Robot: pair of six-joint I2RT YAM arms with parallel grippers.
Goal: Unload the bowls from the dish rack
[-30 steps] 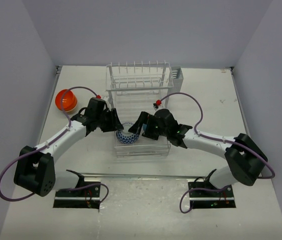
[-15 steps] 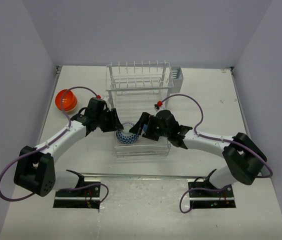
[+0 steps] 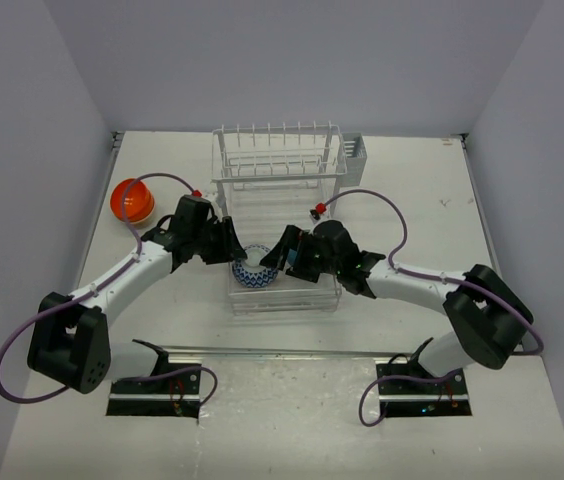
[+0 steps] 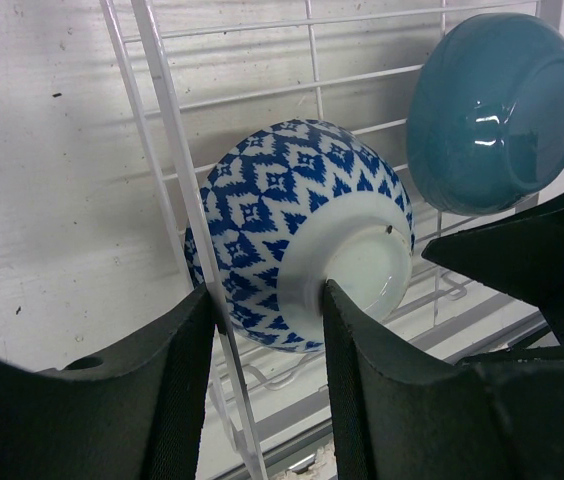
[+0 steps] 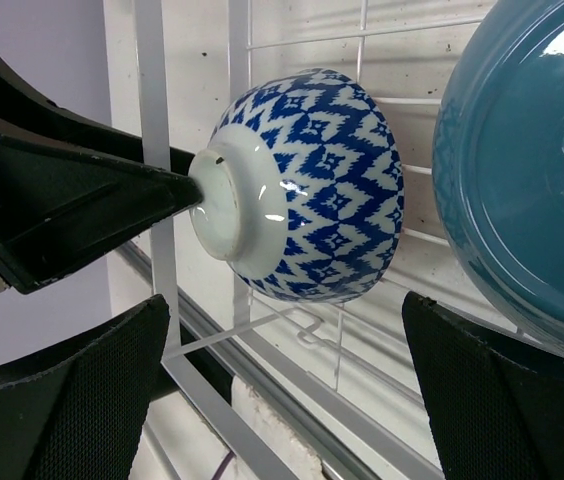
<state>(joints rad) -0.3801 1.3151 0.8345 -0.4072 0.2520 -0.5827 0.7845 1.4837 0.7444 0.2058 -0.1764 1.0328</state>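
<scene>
At the bottom of the overhead view the two arms reach up and inward from their bases to meet over the front of the dish rack (image 3: pixel 277 200), which stands on the desk (image 3: pixel 412 190) at the centre of the frame. The left tool (image 4: pixel 262 300) has its fingers (image 4: pixel 177 390) drawn partly together. The blue-and-white bowl (image 4: pixel 297 240) sits in the gap between them, one tip touching the bowl's white foot. Whether they actually clamp the bowl cannot be told. This bowl (image 3: pixel 255 268) lies on its side in the flat wire tray at the lower end of the rack, its foot turned toward the left tool. The right tool (image 5: pixel 287 310) is spread wide, its fingers (image 5: pixel 72 390) sitting in the lower corners of the right wrist view and touching nothing, with the patterned bowl above and between them. Just beside that bowl, at the right edge of the same view, a teal bowl (image 5: pixel 522 170) leans on its side on the rack wires. Farther up in the overhead view rise the rack's upright tines, with a small grey caddy (image 3: pixel 352 152) at its upper right corner. An orange bowl (image 3: pixel 132 201) sits on the desk at the upper left, well apart from the rack.
</scene>
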